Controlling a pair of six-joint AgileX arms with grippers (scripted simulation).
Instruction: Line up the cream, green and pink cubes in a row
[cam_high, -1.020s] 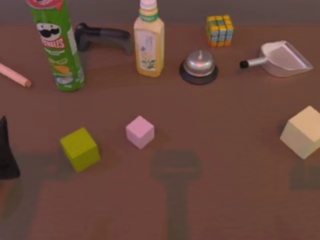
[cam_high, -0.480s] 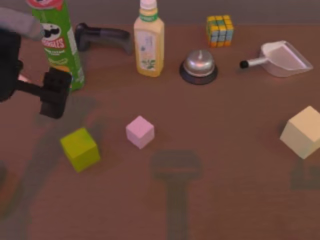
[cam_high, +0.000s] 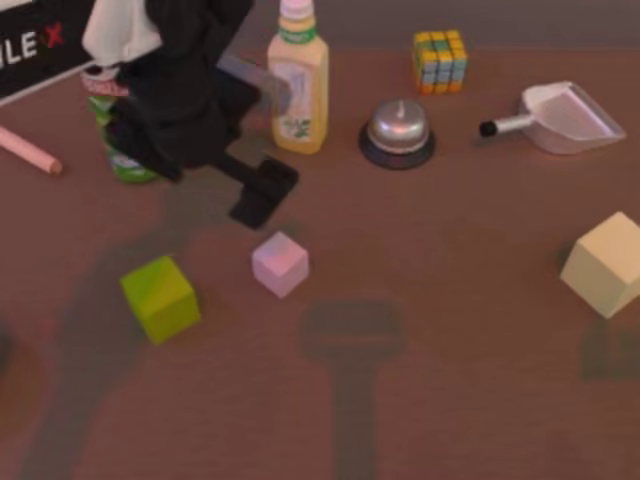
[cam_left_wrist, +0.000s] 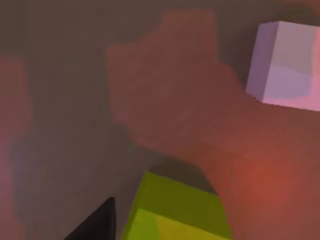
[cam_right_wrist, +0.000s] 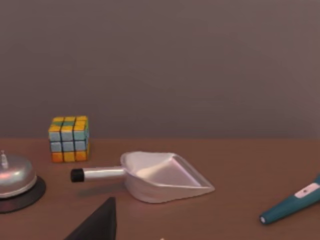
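Observation:
The pink cube (cam_high: 280, 263) sits on the table left of centre, with the yellow-green cube (cam_high: 160, 298) to its left. The cream cube (cam_high: 605, 264) lies far off at the right edge. My left gripper (cam_high: 262, 192) hangs open and empty just behind the pink cube, apart from it. The left wrist view looks down on the green cube (cam_left_wrist: 175, 212) and the pink cube (cam_left_wrist: 287, 65), with one dark finger (cam_left_wrist: 100, 225) at the frame's edge. My right arm is out of the top view. In the right wrist view one finger (cam_right_wrist: 100, 222) shows, holding nothing.
Along the back stand a green crisps can (cam_high: 115, 140) partly behind my left arm, a cream bottle (cam_high: 298, 85), a desk bell (cam_high: 398, 132), a multicoloured puzzle cube (cam_high: 440, 61) and a white scoop (cam_high: 560, 118). A pink stick (cam_high: 30, 150) lies at the left edge.
My left arm has swung in from the left edge and moved right, from over the green cube's far side to just behind the pink cube. The cubes have not moved.

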